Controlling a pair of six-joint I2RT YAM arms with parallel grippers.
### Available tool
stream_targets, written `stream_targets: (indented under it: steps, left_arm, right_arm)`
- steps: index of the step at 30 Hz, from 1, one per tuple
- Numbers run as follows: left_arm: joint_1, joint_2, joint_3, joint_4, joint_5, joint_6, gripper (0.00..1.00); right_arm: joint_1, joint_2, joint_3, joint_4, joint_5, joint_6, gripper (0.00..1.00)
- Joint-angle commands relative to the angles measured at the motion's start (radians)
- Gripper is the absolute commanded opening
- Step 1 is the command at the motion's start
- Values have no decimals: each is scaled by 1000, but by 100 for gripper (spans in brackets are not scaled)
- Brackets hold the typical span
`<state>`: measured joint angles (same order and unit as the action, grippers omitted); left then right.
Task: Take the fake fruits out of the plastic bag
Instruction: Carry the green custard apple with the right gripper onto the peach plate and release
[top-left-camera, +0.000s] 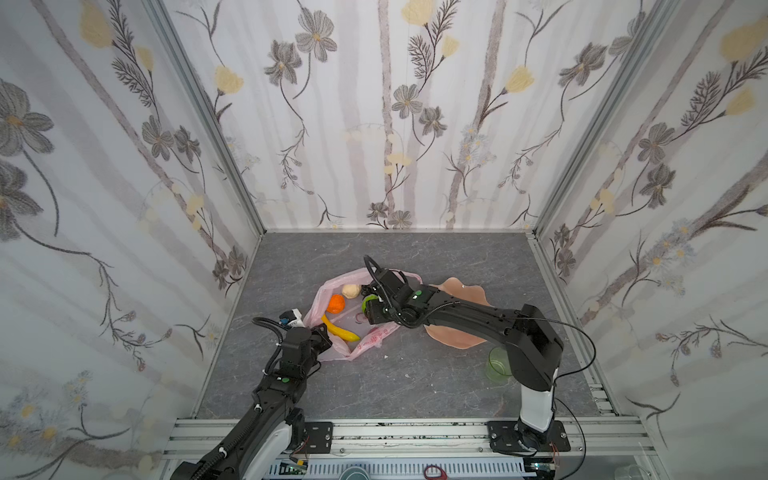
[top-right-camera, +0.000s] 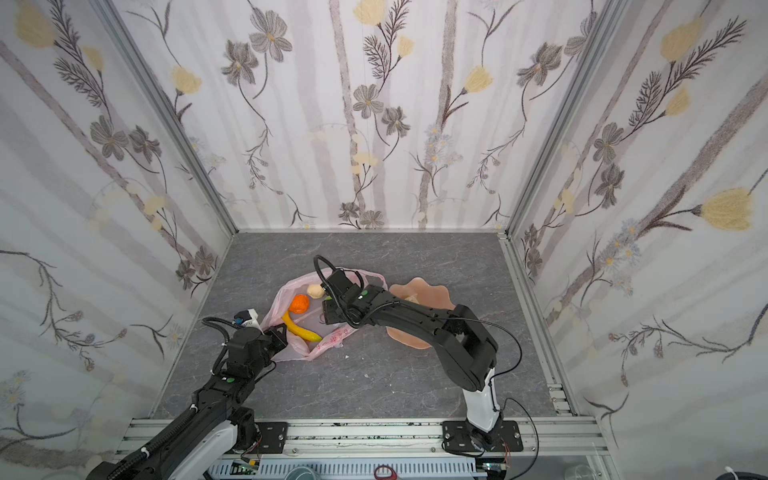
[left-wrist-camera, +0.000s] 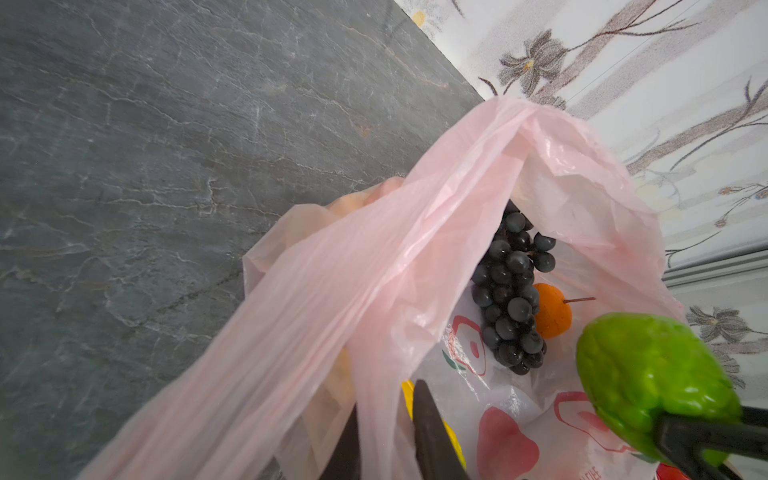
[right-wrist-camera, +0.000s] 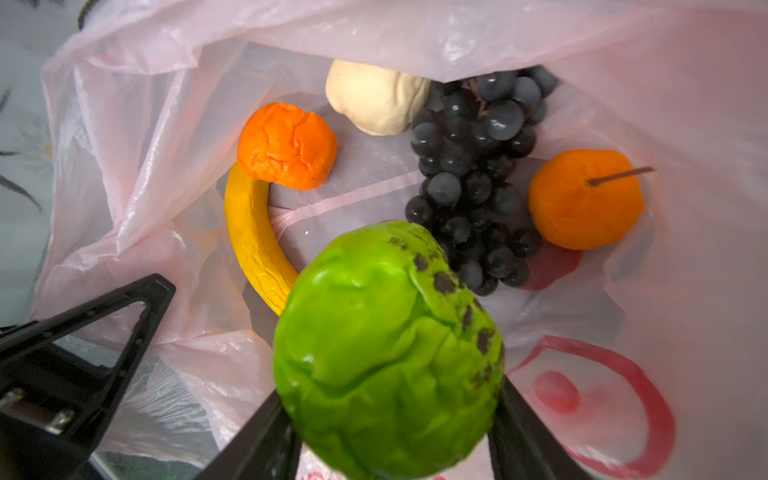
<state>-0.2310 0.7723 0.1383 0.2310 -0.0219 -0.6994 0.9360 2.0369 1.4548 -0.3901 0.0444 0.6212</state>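
Tabletop (top-left-camera: 415, 374) open around plastic bag (top-left-camera: 370, 338)

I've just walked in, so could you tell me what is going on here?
The left gripper pinches an edge of the plastic bag in its jaws, holding it open. The right gripper, inside the bag, grips the green bumpy fruit. The banana, two oranges, grape bunch and a beige piece lie in the bag; the plate sits beside it.
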Motion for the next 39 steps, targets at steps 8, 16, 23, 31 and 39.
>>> stream_targets:
  steps: [8,16,23,31,39]
  left_arm:
    - [-2,-1,1,19,-1,1,18]
    - [-2,8,5,21,-1,3,18]
    - [-3,11,7,19,4,1,18]
    - [-3,10,6,17,1,1,18]
    - [-3,11,7,17,0,0,18]
  right_arm:
    - [-142,-306,-355,121,-68,81,63]
    - [-243,-517,-584,161,-130,122,63]
    - [-316,-611,-694,193,-182,148,62]
    - [-385,-613,-781,279,-302,206,62]
    - [-420,-573,-799,302,-350,224,63]
